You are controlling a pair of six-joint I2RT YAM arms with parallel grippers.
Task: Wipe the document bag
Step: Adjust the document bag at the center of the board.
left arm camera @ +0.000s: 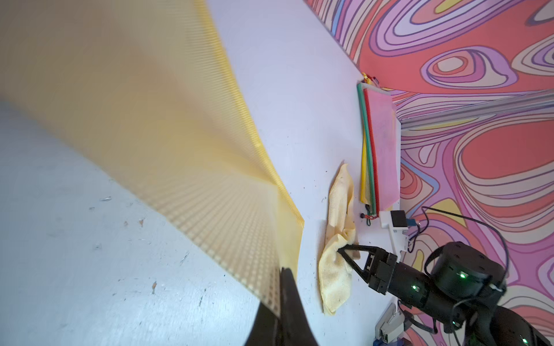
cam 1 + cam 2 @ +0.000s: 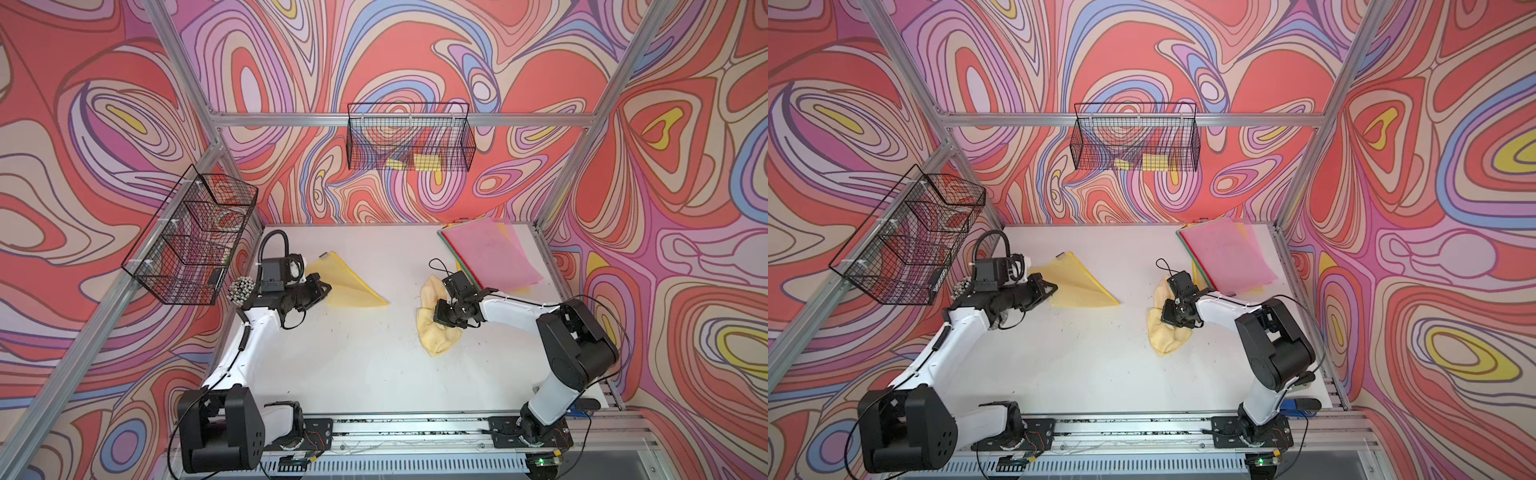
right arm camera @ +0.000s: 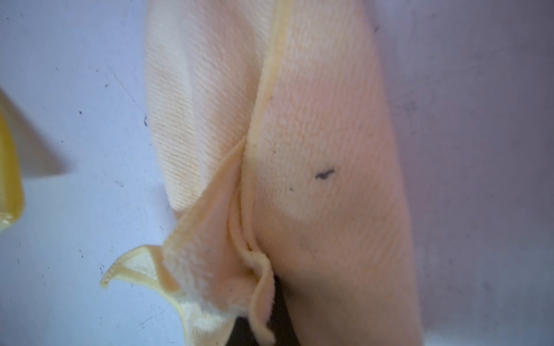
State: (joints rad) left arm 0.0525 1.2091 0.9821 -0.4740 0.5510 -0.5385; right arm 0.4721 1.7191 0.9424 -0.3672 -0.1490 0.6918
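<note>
My left gripper (image 2: pixel 325 286) reaches out well above the white table, clamped shut on a corner of the yellow document bag (image 2: pixel 353 286). Right of that bag, my right gripper (image 2: pixel 442 311) points down, pinching the yellow cloth (image 2: pixel 436 340). Beyond the bag, swirl-patterned walls (image 2: pixel 415 54) carry 2 wire racks: a side basket (image 2: pixel 191 237), contents unclear, and a back basket (image 2: pixel 409 137) holding yellow items (image 2: pixel 426 162).

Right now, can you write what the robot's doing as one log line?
left end effector: shut on yellow document bag corner | right end effector: shut on cloth | cloth: on table, not touching bag
</note>
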